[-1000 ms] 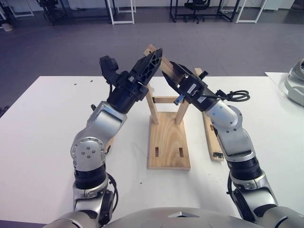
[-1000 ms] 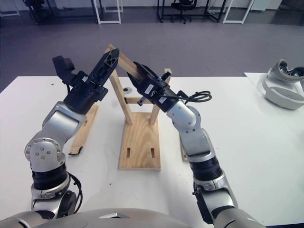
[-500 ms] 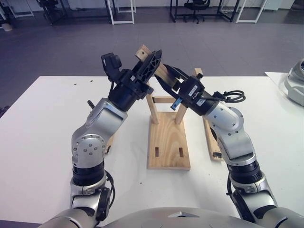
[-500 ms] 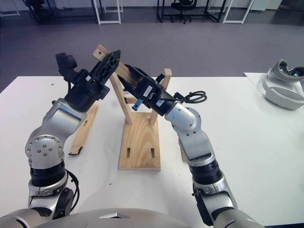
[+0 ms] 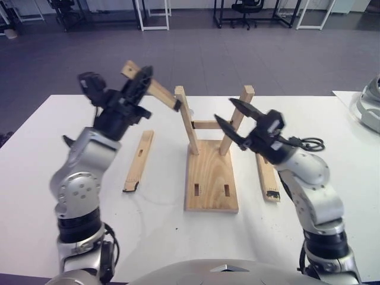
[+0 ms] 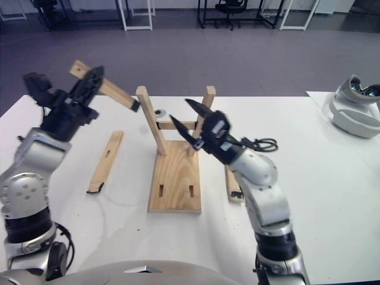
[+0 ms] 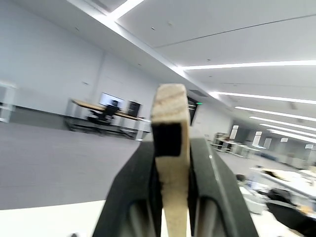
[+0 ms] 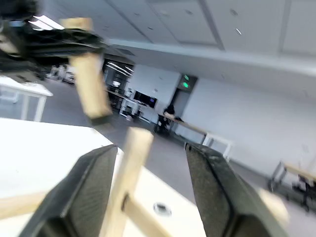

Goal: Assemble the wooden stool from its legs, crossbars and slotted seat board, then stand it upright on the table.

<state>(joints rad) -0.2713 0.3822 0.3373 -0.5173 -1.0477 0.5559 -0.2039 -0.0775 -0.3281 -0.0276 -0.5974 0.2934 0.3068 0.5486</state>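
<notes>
The slotted seat board (image 5: pixel 211 184) lies flat mid-table with two legs (image 5: pixel 187 122) (image 5: pixel 236 119) standing in its far slots, joined by a crossbar (image 5: pixel 206 124). My left gripper (image 5: pixel 141 80) is raised left of this frame, shut on a wooden crossbar (image 5: pixel 160 94) that slants down toward the standing left leg; the crossbar's end shows between the fingers (image 7: pixel 131 197). My right gripper (image 5: pixel 224 111) hovers open just in front of the right standing leg, holding nothing. In the right wrist view, an upright leg (image 8: pixel 131 168) stands between the fingers (image 8: pixel 217 197).
A slotted wooden bar (image 5: pixel 138 160) lies left of the seat board and another (image 5: pixel 266 175) lies right of it, under my right forearm. A white headset (image 5: pixel 369 104) sits at the table's right edge. A small round fitting (image 6: pixel 160 112) lies behind the frame.
My right gripper has come off the raised crossbar and drawn back down to the right, now open. My left arm has swung left, carrying the crossbar away from the frame.
</notes>
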